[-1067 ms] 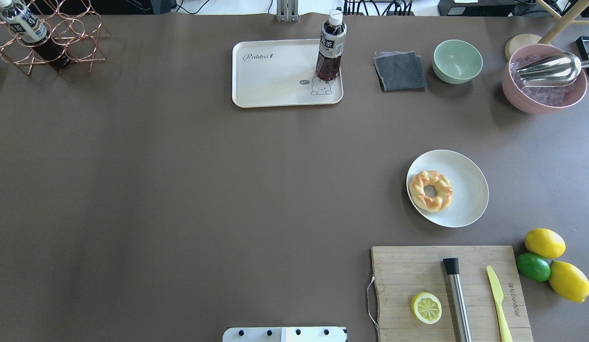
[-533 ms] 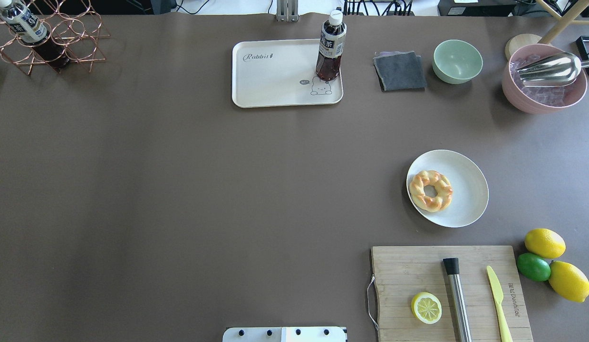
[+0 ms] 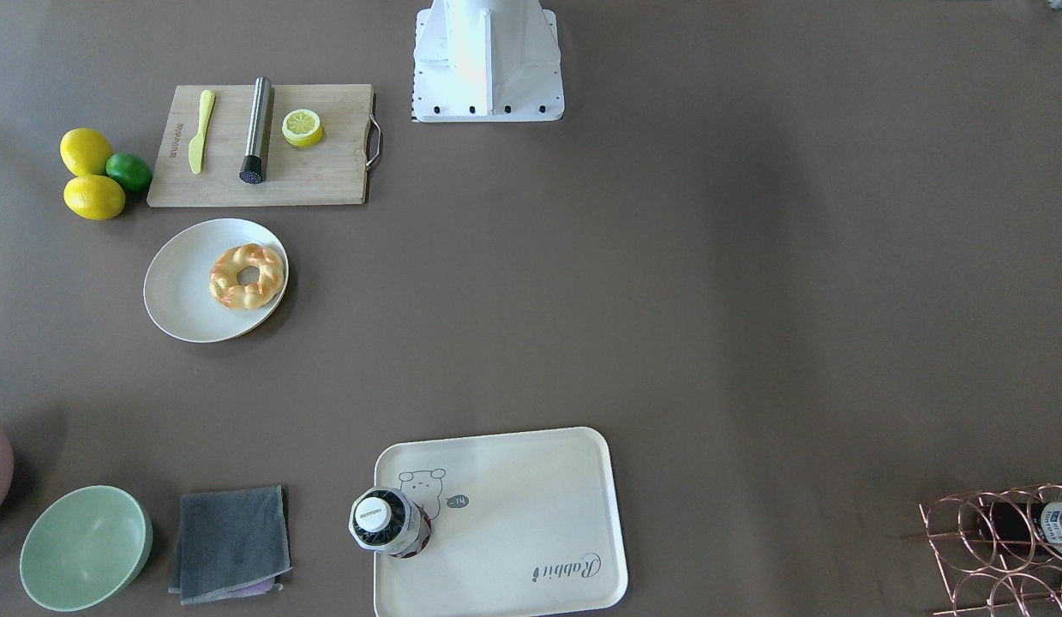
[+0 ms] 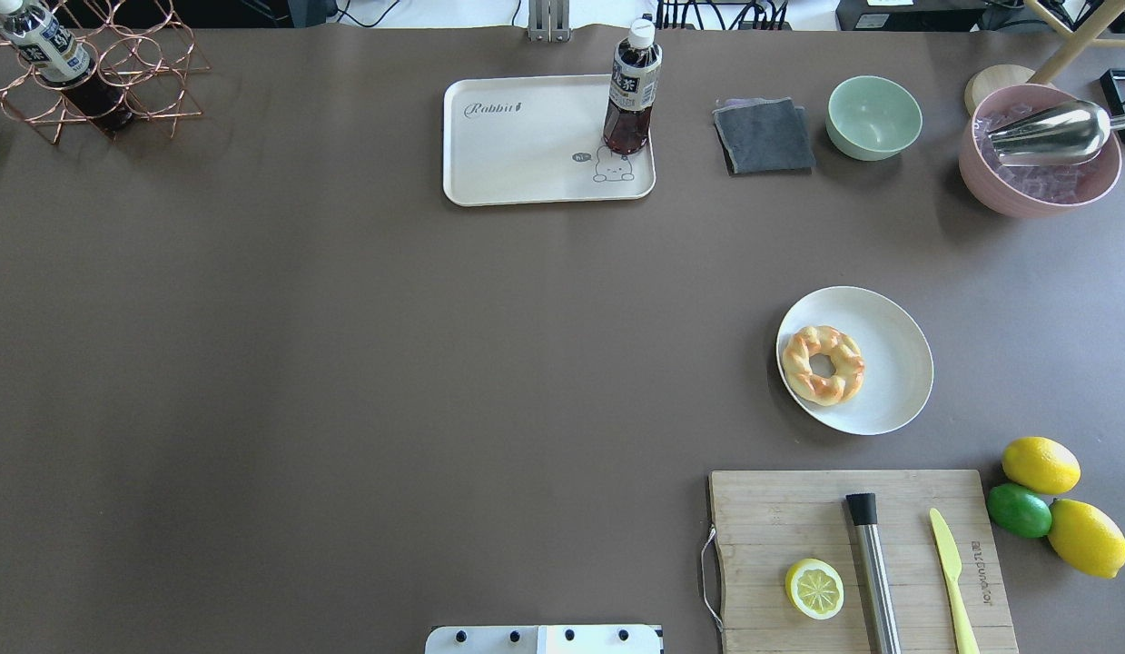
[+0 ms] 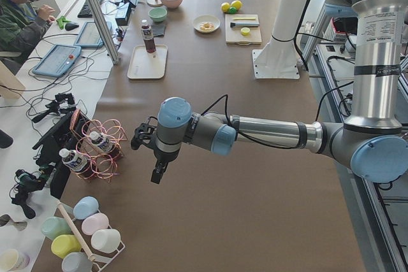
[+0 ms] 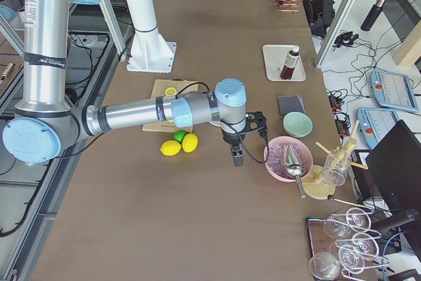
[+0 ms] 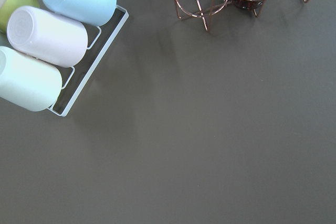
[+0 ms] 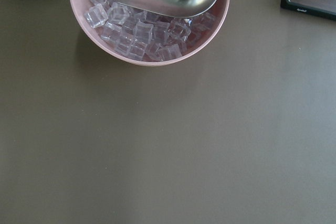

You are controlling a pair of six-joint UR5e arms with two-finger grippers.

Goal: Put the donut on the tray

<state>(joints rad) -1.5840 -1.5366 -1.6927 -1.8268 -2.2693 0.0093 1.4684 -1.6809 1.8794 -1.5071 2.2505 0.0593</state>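
The donut (image 4: 823, 364) is a golden-yellow braided ring lying on the left part of a round off-white plate (image 4: 893, 363); it also shows in the front-facing view (image 3: 247, 276). The cream-white tray (image 4: 517, 154) with "Rabbit" script lies at the far middle of the table, with a dark tea bottle (image 4: 631, 89) standing on its right end. My left gripper (image 5: 156, 173) hangs above the table near a copper wire rack. My right gripper (image 6: 238, 158) hangs beside a pink bowl. Both show only in the side views, so I cannot tell whether they are open or shut.
A cutting board (image 4: 798, 536) holds a lemon half (image 4: 814, 589), a steel rod and a yellow knife. Lemons and a lime (image 4: 1019, 510) lie to its right. A grey cloth (image 4: 764, 136), a green bowl (image 4: 873, 117) and a pink ice bowl (image 4: 1039, 186) with a scoop stand at the far right.
The metal scoop in the pink ice bowl has not turned. The donut, plate, tray and bottle have not moved.
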